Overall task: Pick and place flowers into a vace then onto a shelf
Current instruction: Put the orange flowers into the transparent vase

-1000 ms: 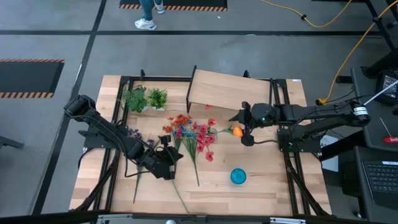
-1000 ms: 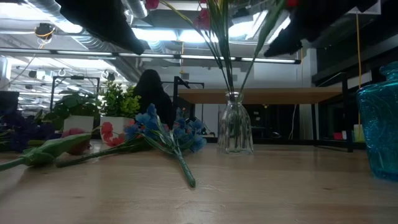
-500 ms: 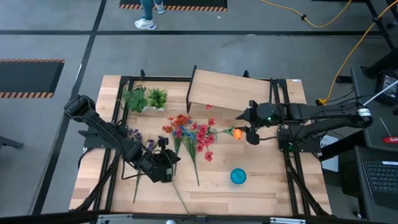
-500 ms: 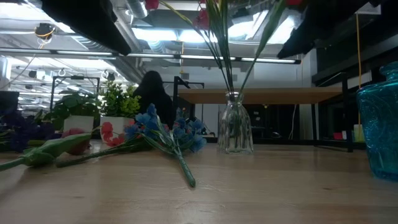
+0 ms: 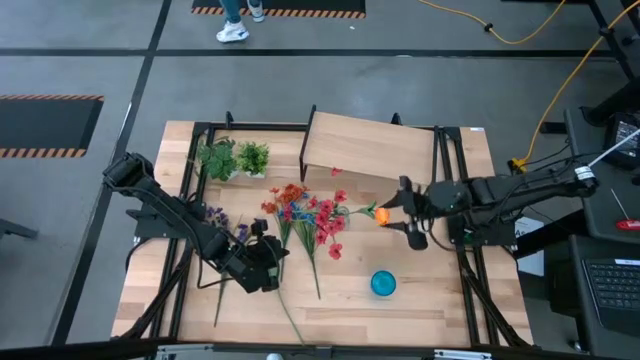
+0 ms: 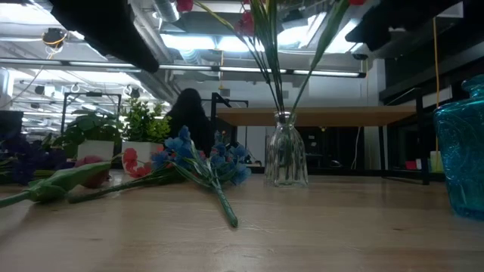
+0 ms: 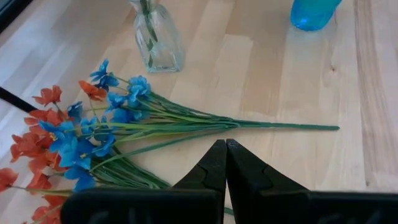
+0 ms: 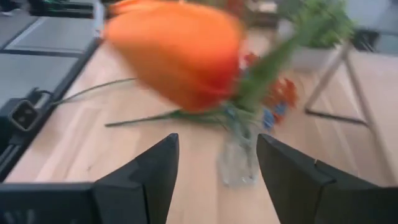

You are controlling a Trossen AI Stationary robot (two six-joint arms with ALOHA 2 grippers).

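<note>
A clear glass vase [image 6: 286, 160] stands mid-table with red flowers [image 5: 326, 222] in it, and an orange tulip [image 5: 382, 213] leans out of it toward the right. My right gripper [image 5: 408, 214] is open just right of that tulip. In the right wrist view the tulip [image 8: 180, 56] is blurred ahead of the open gripper [image 8: 217, 146], untouched. Blue and orange flowers [image 7: 93, 137] lie flat on the table. My left gripper [image 7: 226, 149] is shut and hovers near their stems [image 7: 261, 124]. The shelf [image 5: 370, 145] stands at the far edge.
A blue glass cup [image 5: 383, 284] stands near the right front. Two small potted plants [image 5: 234, 158] sit at the far left. A purple flower [image 5: 214, 215] and loose stems [image 5: 290, 318] lie near my left arm. A person's legs [image 5: 236, 22] show beyond the table.
My right gripper has drawn back from the orange tulip toward the table's right edge and slightly toward the near edge; the tulip stays leaning out of the vase. My left gripper has shifted a little toward the left edge.
</note>
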